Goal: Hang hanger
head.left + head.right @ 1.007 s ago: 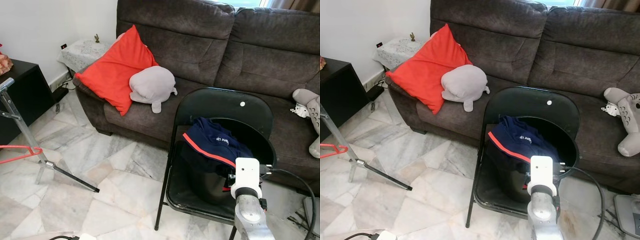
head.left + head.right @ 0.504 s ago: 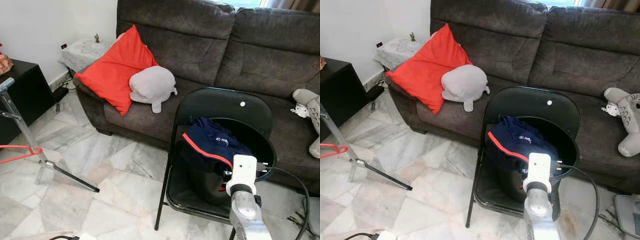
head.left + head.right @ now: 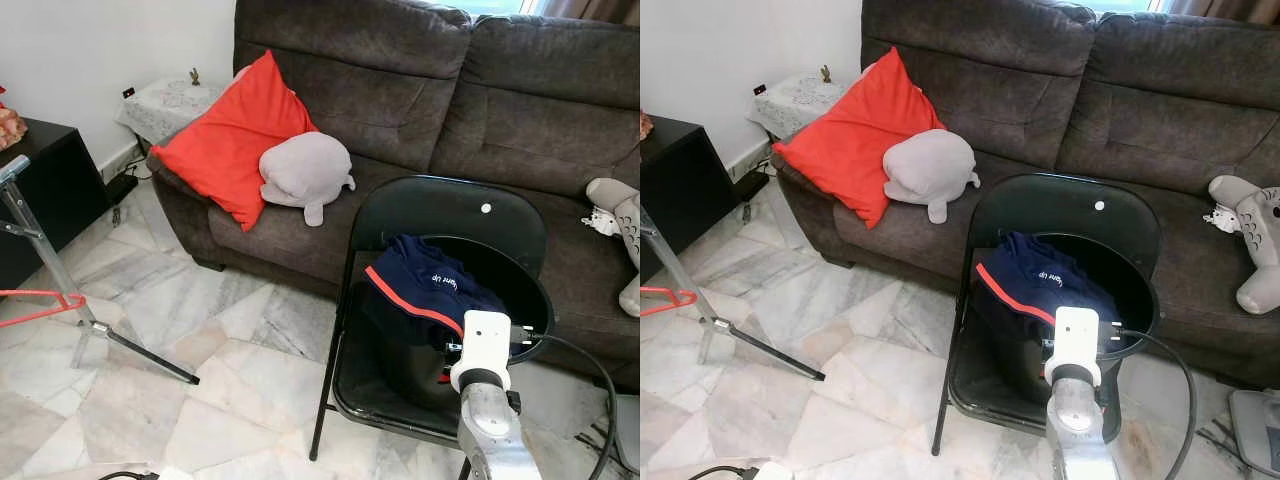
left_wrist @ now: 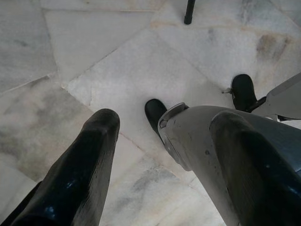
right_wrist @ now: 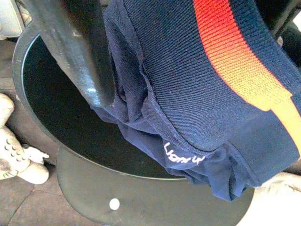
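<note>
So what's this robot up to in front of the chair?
The robot's right pincer reaches at a navy garment with a red stripe, bunched in a black bin on the seat of a black folding chair before a dark sofa. One black finger lies against the cloth; a grip can't be confirmed. A red hanger sits on a metal stand to the robot's left. The left pincer hangs open over the marble floor.

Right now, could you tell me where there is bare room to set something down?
Bare floor lies between the rack leg and the chair, and the sofa cushion behind the chair up to the grey toy is bare. The chair seat is crowded: bin with the shirt, and right tool.
</note>
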